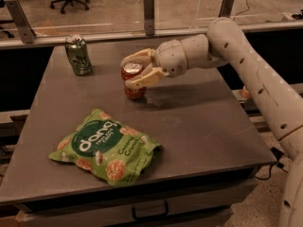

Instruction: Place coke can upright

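Note:
The coke can (pixel 133 82) is a small red can with a silver top. It stands upright at the middle of the grey table (pixel 199 122), its base at or just above the surface. My gripper (pixel 132 72) reaches in from the right on the white arm and is opening around the can, one finger behind its top and one across its front. The can's lower half shows below the fingers (pixel 142 80).
A green drink can (pixel 78 55) stands upright at the table's back left. A green Dang snack bag (pixel 105 145) lies flat at the front left. A glass barrier with metal posts (pixel 149 7) runs behind the table. A drawer handle (pixel 150 210) sits under the front edge.

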Robot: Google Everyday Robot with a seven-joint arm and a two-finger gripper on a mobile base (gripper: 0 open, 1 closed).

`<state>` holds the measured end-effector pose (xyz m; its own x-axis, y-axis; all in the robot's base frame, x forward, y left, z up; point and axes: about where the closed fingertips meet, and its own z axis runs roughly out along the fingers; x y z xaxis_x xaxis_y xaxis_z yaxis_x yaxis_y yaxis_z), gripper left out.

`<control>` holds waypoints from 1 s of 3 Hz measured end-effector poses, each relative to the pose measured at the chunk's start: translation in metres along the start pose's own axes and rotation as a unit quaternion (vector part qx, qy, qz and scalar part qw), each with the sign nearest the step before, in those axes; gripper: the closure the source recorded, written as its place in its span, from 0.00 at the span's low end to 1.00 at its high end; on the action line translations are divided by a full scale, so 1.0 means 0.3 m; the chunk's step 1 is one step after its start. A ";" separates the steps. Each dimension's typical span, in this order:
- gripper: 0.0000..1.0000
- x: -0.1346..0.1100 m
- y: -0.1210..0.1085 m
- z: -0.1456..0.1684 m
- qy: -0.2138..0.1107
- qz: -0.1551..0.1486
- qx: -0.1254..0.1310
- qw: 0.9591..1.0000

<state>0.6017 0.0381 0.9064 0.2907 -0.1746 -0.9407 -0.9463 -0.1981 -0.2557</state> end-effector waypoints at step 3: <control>0.00 0.068 0.030 0.004 0.002 0.023 -0.009 1.000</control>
<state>0.5989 0.0339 0.8847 0.2478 -0.1873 -0.9505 -0.9558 -0.2075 -0.2083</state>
